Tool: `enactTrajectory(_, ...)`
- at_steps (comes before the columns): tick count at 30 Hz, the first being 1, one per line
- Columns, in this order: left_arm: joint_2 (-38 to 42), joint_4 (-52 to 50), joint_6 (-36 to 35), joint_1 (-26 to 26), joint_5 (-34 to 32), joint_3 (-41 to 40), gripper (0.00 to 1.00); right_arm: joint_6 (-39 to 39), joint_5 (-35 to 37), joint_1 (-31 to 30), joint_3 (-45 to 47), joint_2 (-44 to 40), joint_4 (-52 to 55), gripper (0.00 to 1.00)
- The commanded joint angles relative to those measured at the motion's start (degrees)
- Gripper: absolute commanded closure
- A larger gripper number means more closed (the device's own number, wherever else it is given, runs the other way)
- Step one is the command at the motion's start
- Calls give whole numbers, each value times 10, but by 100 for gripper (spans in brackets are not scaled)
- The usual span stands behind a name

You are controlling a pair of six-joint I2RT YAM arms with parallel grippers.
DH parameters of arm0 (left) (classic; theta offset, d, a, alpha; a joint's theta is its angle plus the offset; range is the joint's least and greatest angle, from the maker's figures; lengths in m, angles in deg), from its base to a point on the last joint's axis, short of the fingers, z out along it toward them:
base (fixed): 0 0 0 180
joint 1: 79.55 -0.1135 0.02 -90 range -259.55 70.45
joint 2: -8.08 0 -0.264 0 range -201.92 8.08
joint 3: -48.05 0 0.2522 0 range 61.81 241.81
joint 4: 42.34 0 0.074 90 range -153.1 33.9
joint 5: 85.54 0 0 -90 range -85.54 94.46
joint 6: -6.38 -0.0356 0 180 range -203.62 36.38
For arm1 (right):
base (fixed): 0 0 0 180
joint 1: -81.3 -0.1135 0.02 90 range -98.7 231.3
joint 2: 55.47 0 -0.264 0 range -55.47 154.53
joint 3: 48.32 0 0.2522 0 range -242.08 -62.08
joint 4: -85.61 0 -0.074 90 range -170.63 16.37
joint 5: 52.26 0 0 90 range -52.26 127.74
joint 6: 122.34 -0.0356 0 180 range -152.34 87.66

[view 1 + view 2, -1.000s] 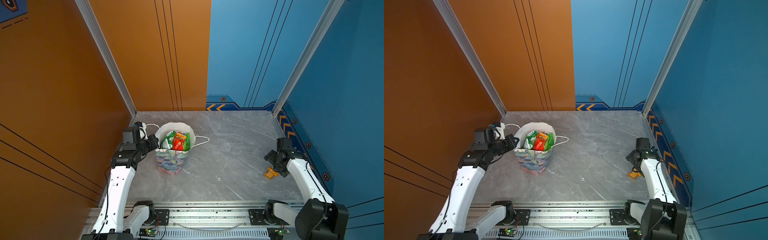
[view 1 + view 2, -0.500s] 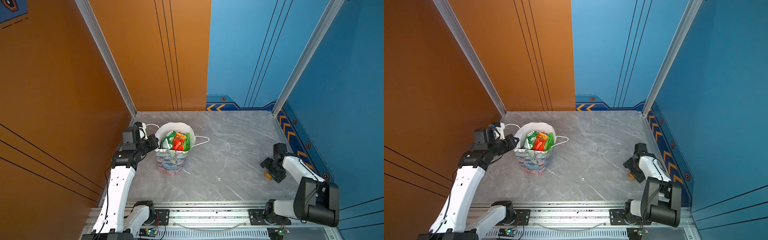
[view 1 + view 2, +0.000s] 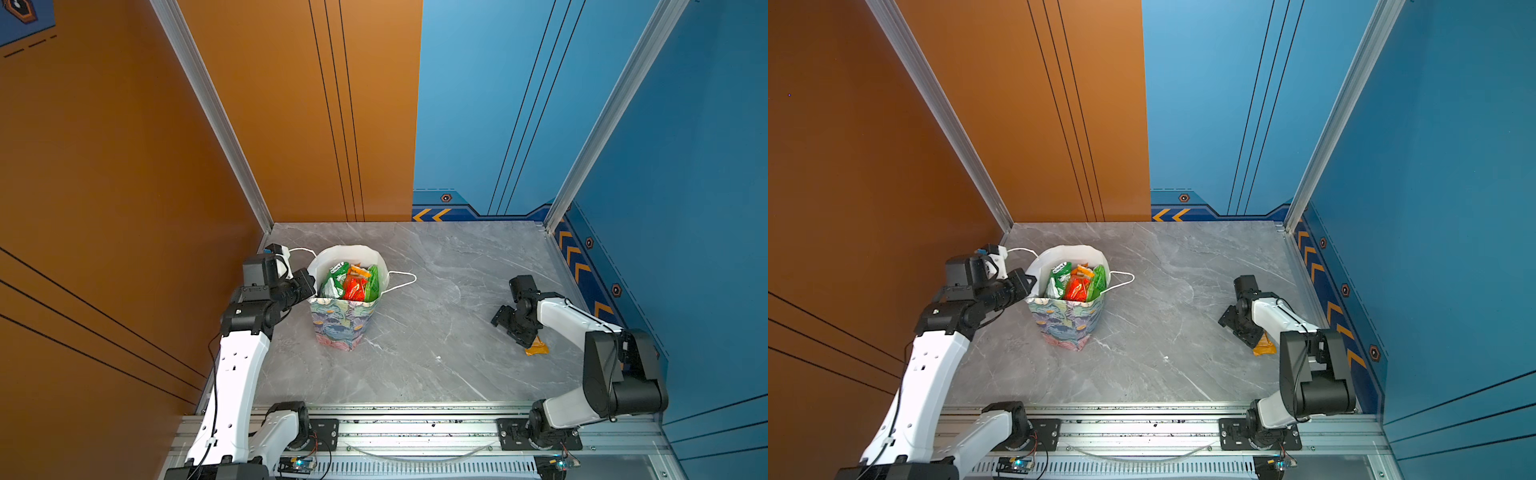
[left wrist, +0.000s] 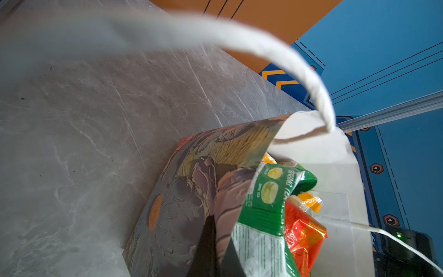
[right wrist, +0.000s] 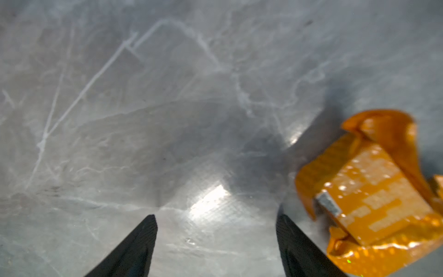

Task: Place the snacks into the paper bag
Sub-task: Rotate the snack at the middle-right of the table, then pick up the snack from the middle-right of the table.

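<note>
Orange foil is my target: the one packet (image 5: 366,199) I can see outside the bag (image 3: 345,326) lies flat on the table (image 3: 419,365), far to my right by the blue wall and well apart from the bag. My right gripper (image 5: 215,215) hangs low over the marble, jaws spread wide with nothing between them. In the wrist view the packet sits just outside one jaw, not in the gap.

My left gripper (image 4: 212,230) is clamped tight on the bag's wall at the rim, holding it upright with the mouth open. Green, red and orange snacks (image 3: 351,282) show inside.

To do this pick well, I judge I should first slide the right gripper sideways until the packet is centred between the jaws, and only then sink until the tips almost brush the marble. The foil looks thin and crinkly, so a bite on a loose edge may slip. The firmer middle, or the raised crimped end, seems the safer hold. Then I lift straight up — and the left hold on the rim should not loosen, so the mouth is open for the drop
</note>
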Motion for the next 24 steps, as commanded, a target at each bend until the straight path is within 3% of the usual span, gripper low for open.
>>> enactTrajectory(1,3,35,0,-5,19,-1,95,7,23,0,-22,-9,21,20)
enactTrajectory(9,1,35,2,-6,22,0,95,80,83,40,-43,-64,89,19)
enactTrajectory(15,1,35,1,-7,23,-1,94,99,61,123,-34,-50,88,15)
enactTrajectory(24,1,35,1,-8,23,-1,94,106,27,134,-8,-10,63,16)
